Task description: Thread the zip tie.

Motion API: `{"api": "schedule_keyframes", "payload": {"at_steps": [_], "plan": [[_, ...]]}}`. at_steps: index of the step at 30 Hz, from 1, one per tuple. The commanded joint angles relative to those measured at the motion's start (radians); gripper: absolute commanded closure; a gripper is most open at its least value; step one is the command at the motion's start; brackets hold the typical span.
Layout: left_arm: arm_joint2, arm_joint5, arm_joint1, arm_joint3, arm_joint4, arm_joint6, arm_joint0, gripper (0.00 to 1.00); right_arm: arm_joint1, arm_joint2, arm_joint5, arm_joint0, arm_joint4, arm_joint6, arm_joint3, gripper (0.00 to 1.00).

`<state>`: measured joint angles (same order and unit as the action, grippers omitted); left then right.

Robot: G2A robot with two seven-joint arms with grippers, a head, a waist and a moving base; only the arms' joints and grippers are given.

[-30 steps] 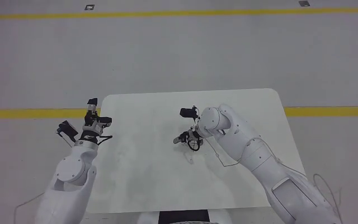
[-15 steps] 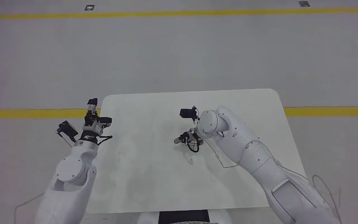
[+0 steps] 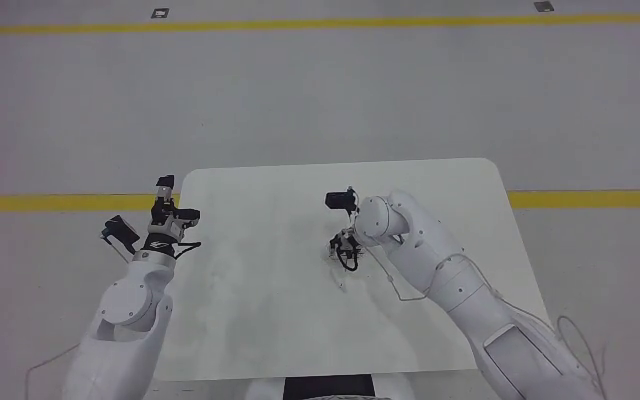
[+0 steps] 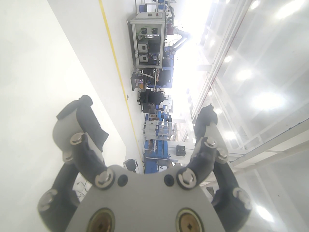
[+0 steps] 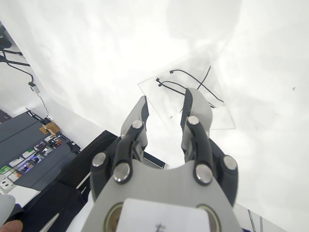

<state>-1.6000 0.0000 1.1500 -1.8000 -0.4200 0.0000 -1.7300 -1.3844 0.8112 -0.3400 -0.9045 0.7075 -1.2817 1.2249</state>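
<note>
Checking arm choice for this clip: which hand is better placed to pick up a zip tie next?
Right. The right hand is closing above the zip ties on the clear sheet mid-table; the left hand sits open past the left edge of the table, pointing away.

readable text | none — print too small or blurred

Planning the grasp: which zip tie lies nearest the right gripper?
The zip tie whose strap runs behind a fingertip; the others lie farther on the clear sheet.
</note>
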Motion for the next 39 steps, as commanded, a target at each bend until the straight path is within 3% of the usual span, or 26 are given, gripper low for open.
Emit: {"api": "schedule_keyframes", "payload": {"at_steps": [1, 11, 23, 39], "plan": [[0.000, 0.000, 0.000, 0.000, 0.000, 0.000, 0.000, 0.00, -0.005, 0.009, 0.000, -0.007, 0.027, -0.004, -0.001, 0.77], [0.000, 0.000, 0.000, 0.000, 0.000, 0.000, 0.000, 0.00, -0.045, 0.034, 0.000, -0.037, 0.153, -0.008, -0.027, 0.76], [0.000, 0.000, 0.000, 0.000, 0.000, 0.000, 0.000, 0.00, -0.117, 0.068, 0.000, -0.056, 0.324, -0.033, -0.060, 0.76], [0.000, 0.000, 0.000, 0.000, 0.000, 0.000, 0.000, 0.00, -0.200, 0.146, 0.000, -0.091, 0.497, -0.058, -0.076, 0.82]]}}
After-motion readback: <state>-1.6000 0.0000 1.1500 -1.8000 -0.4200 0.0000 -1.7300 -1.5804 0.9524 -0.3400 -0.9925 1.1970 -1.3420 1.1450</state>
